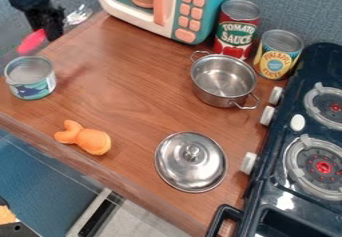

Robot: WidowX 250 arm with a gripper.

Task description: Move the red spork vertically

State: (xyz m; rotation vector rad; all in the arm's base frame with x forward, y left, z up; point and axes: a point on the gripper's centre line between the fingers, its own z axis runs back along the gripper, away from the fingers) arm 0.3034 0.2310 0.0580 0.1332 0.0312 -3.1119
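The black gripper [48,23] hangs at the upper left, off the counter's left edge and beside the toy microwave. Just below and left of it is a pinkish-red piece [32,41], which looks like part of the red spork. Its upper end meets the gripper's lower part, and I cannot tell whether it is held. The rest of its shape is unclear.
An open can [31,77] stands below the spork. An orange plush toy [85,138], a metal lid [191,162] and a pot [224,80] are on the wooden counter [127,91]. Microwave [191,11], two tall cans and stove [300,146] border it.
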